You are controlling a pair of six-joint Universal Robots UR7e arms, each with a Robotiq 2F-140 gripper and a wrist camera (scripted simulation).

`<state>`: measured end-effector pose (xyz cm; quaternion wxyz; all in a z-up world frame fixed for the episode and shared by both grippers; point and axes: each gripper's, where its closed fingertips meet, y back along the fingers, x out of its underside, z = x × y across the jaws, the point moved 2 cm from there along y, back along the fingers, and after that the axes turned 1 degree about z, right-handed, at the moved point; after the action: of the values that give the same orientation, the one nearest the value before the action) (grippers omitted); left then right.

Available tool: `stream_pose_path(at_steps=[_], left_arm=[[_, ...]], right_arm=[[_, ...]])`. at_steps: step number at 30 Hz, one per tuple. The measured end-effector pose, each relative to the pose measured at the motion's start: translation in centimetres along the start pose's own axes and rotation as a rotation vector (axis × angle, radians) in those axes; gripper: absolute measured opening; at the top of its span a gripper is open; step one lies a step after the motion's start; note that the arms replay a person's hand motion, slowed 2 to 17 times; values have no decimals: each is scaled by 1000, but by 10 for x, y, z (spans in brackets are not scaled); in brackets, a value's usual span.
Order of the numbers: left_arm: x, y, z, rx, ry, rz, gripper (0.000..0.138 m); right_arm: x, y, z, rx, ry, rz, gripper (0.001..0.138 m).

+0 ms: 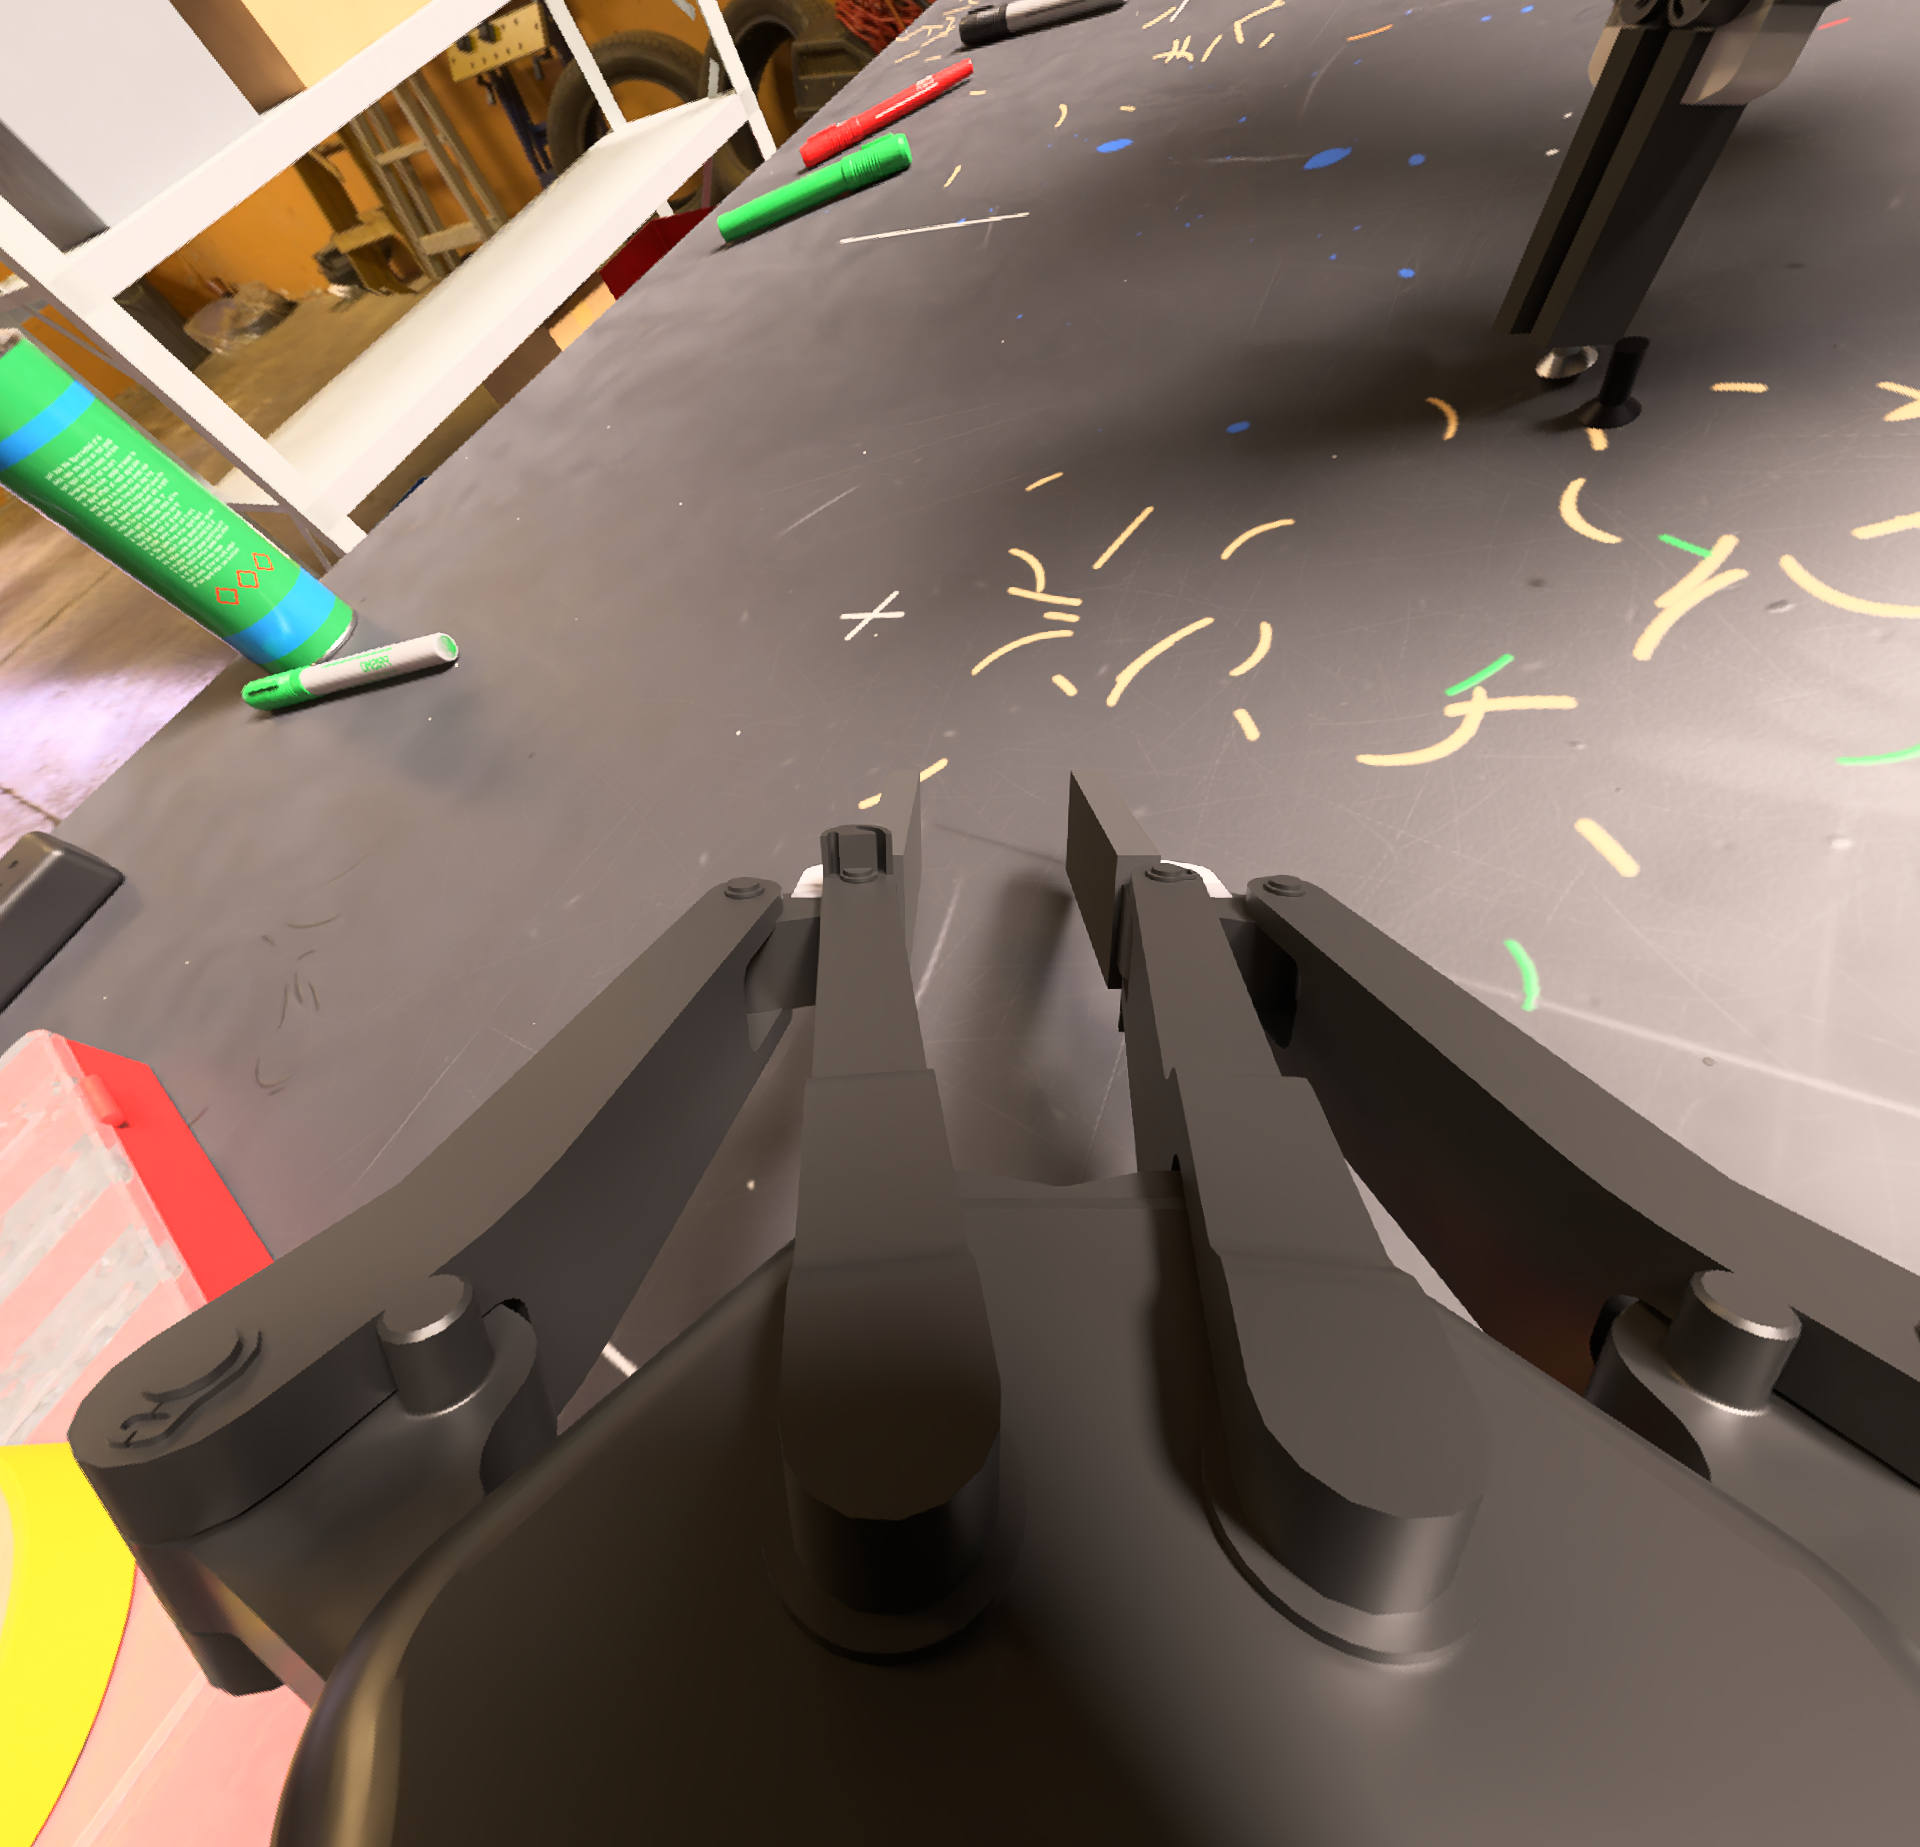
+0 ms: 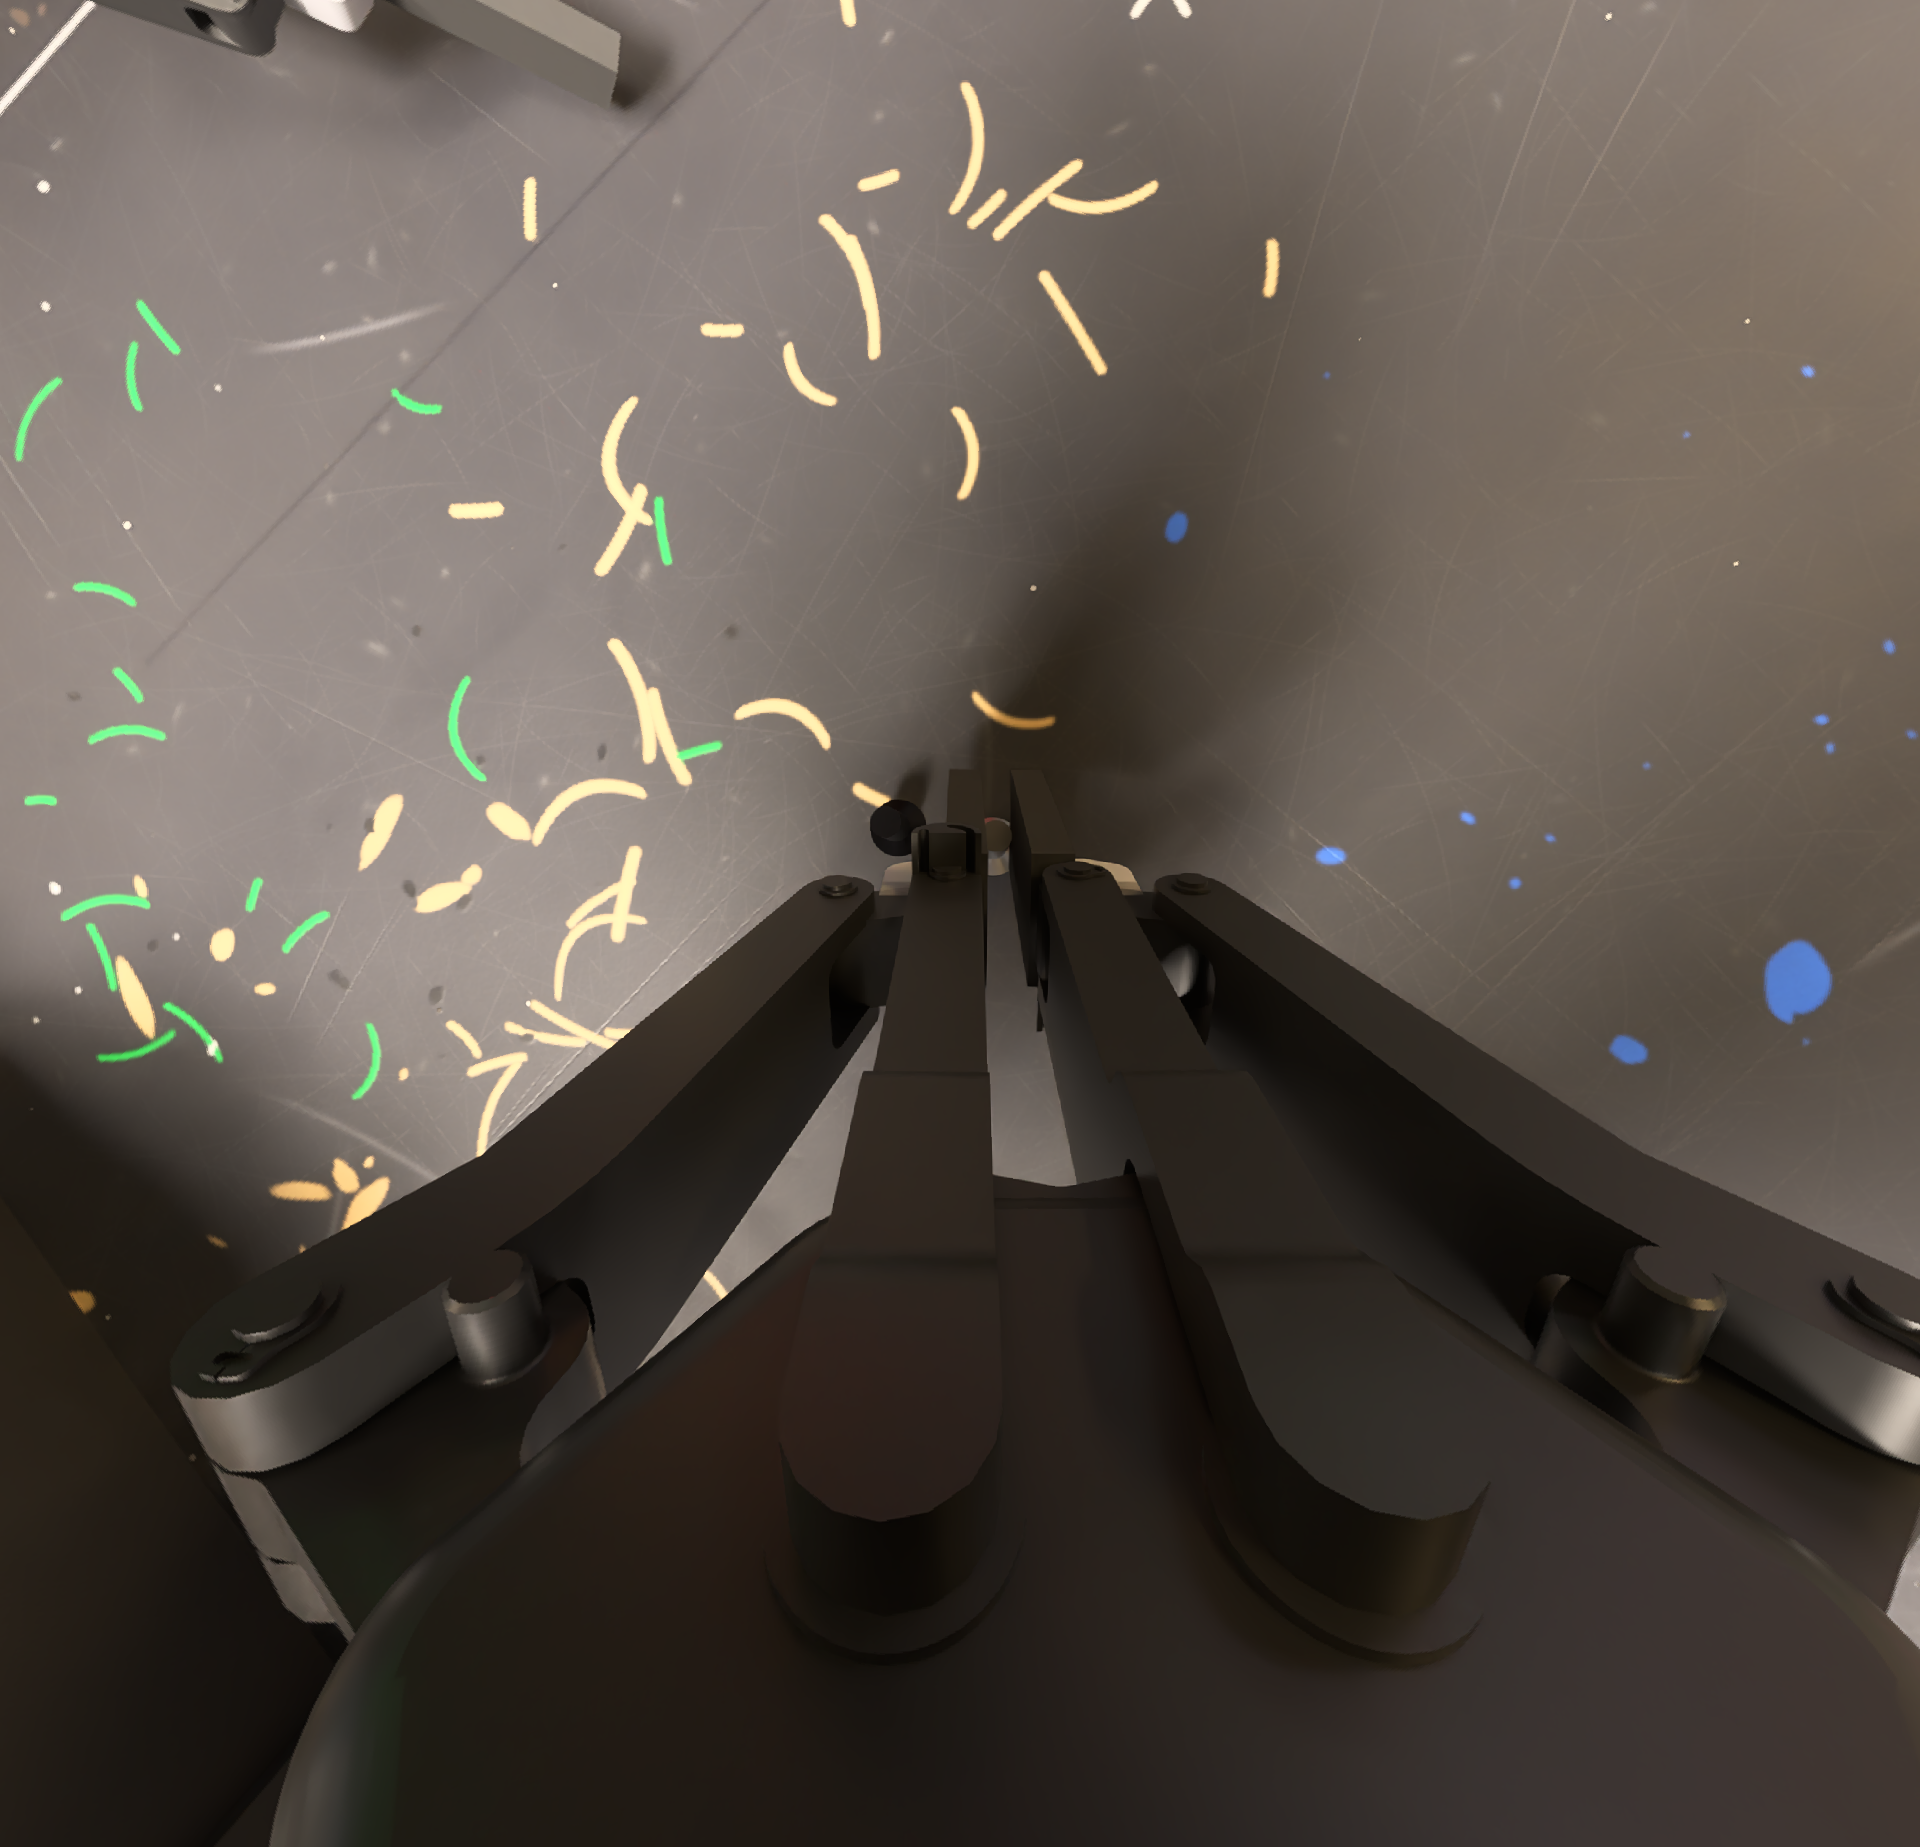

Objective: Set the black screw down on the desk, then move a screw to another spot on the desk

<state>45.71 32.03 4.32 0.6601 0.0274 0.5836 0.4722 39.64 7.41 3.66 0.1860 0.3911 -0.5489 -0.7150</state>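
Observation:
The black screw (image 1: 1617, 384) stands head-down on the dark desk (image 1: 727, 509) at the far right of the left wrist view. In the right wrist view the black screw (image 2: 896, 823) sits just left of my right gripper's fingers. My right gripper (image 2: 995, 800) is closed on a silver screw (image 2: 995, 836) right at the desk surface. In the left wrist view the right gripper (image 1: 1569, 327) points down, with the silver screw (image 1: 1567, 361) at its tips. My left gripper (image 1: 992, 810) is open and empty, low over the desk.
A green spray can (image 1: 156, 509) and a green-and-white marker (image 1: 348, 670) lie at the desk's left edge. Green (image 1: 816, 187), red (image 1: 883, 112) and black-and-grey (image 1: 1044, 8) markers lie farther back. A red box (image 1: 135, 1174) sits near left. A white shelf (image 1: 468, 239) stands beyond the desk.

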Motion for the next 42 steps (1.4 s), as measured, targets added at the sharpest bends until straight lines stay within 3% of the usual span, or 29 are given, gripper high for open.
stream_pose_path(at_steps=[26, 29, 33, 42], left_arm=[[0, 0, 0, 1, 2, 1, 38], [0, 0, 0, 1, 2, 0, 38], [0, 0, 0, 0, 1, 0, 38], [0, 0, 0, -1, 0, -2, 38]], right_arm=[[-1, 0, 0, -5, 6, -9, 8], [-2, 2, 0, -9, 5, -20, 29], [-3, 6, -2, -5, 2, -44, 43], [-5, 29, -21, 77, -41, -136, 49]])
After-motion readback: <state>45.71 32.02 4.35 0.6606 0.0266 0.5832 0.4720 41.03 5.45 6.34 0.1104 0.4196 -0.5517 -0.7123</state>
